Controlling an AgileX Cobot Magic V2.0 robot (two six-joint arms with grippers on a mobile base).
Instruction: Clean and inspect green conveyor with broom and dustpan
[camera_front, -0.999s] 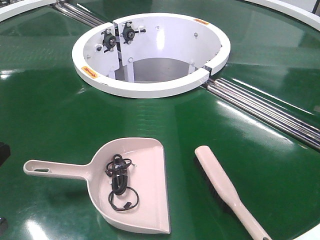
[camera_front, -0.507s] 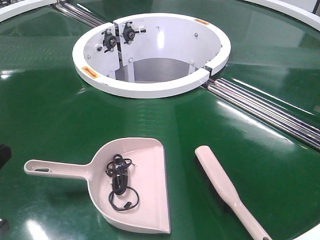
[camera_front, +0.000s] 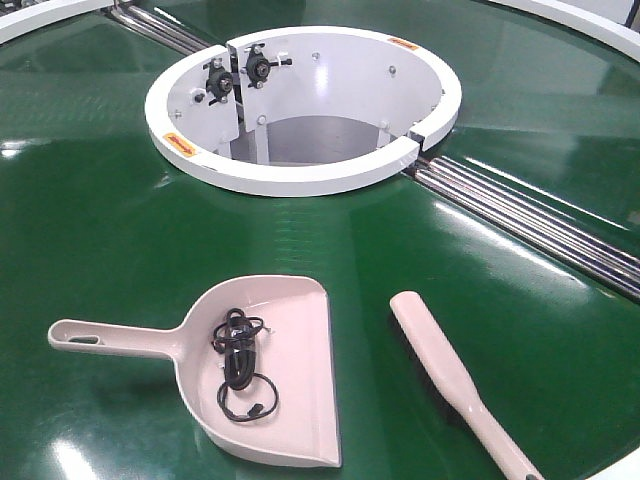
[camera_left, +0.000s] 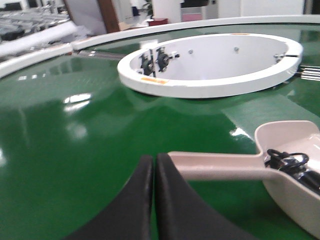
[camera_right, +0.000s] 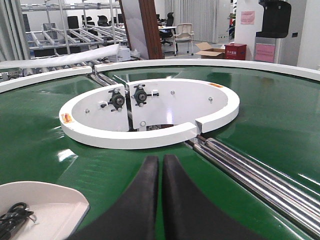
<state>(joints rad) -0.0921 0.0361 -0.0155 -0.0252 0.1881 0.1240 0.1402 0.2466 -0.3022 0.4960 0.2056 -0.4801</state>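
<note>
Green conveyor (camera_front: 120, 230): glossy dark green belt filling the front view, carrying everything else.
White ring-shaped hub (camera_front: 300, 175): upper middle of the belt, split by a narrow gap on its right rim; two black bearing blocks (camera_front: 238, 72) bolted to the inner wall.
Chrome roller strips (camera_front: 520, 215): running from the hub's right side toward the lower right edge – a second set at the top left.
Dustpan (camera_front: 285, 400): flat on the belt below the hub, handle pointing left, wide mouth toward the lower right.
Black cable (camera_front: 240, 360): loosely coiled inside the pan.
Broom (camera_front: 445, 375): on the belt just right of the dustpan, apart from it, lying diagonally with the handle running off the bottom edge; dark bristles along its left side.
Left pincer (camera_left: 154, 165): black fingers pressed together, gripping nothing – tips above the belt, short of the dustpan handle, not touching it.
Right pincer (camera_right: 160, 165): fingers nearly touching, only a thin slit between, holding nothing; above the belt, facing the hub, dustpan edge at its lower left.
</note>
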